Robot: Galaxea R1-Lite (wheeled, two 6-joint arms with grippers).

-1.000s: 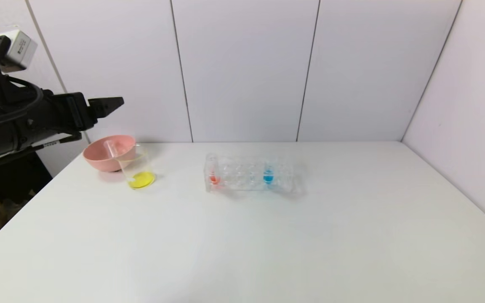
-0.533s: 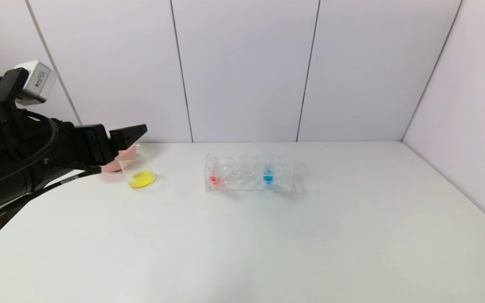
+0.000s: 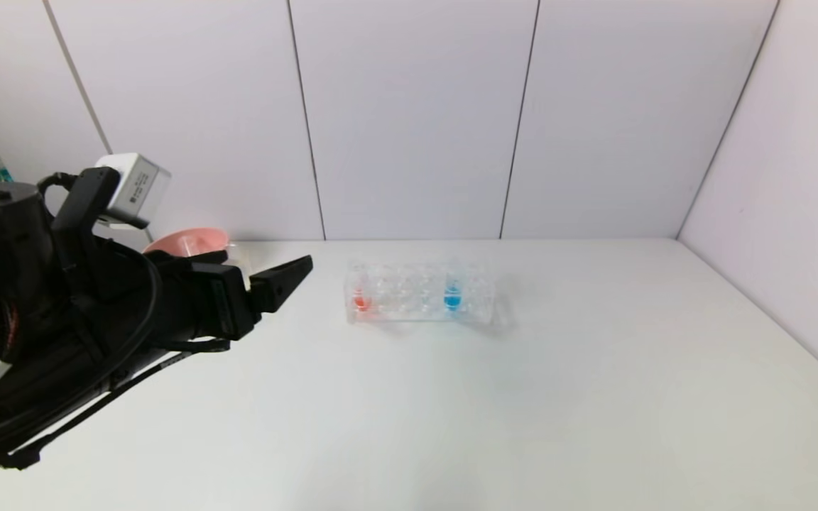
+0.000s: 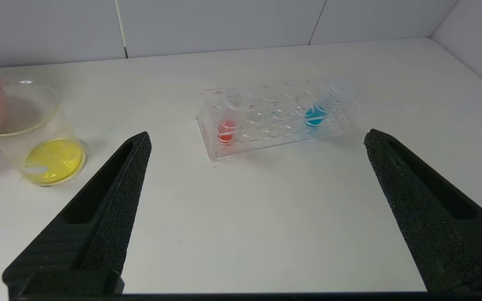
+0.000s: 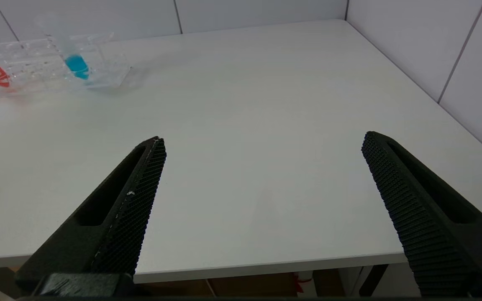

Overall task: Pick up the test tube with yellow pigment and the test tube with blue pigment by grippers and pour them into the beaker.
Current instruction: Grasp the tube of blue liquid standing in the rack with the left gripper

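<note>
The beaker (image 4: pixel 23 125) stands at the table's left with yellow liquid (image 4: pixel 55 161) in its bottom; in the head view my left arm hides it. The test tube with blue pigment (image 3: pixel 452 298) (image 4: pixel 318 112) (image 5: pixel 76 65) stands in the clear rack (image 3: pixel 420 292) (image 4: pixel 272 119). I see no tube with yellow liquid in it; a clear tube (image 3: pixel 184 245) leans in the pink bowl. My left gripper (image 3: pixel 288 275) (image 4: pixel 257 135) hangs open and empty just left of the rack, pointing at it. My right gripper (image 5: pixel 262 138) is open and empty over the table's near edge.
The pink bowl (image 3: pixel 192 239) sits behind the beaker, by the back wall. A tube with red-orange liquid (image 3: pixel 361 301) (image 4: pixel 227 127) stands at the rack's left end. White walls close the back and the right side of the table (image 3: pixel 522 397).
My left arm has swung down and to the right, from above the bowl to just left of the rack, and now covers the beaker in the head view. Its jaws stay open.
</note>
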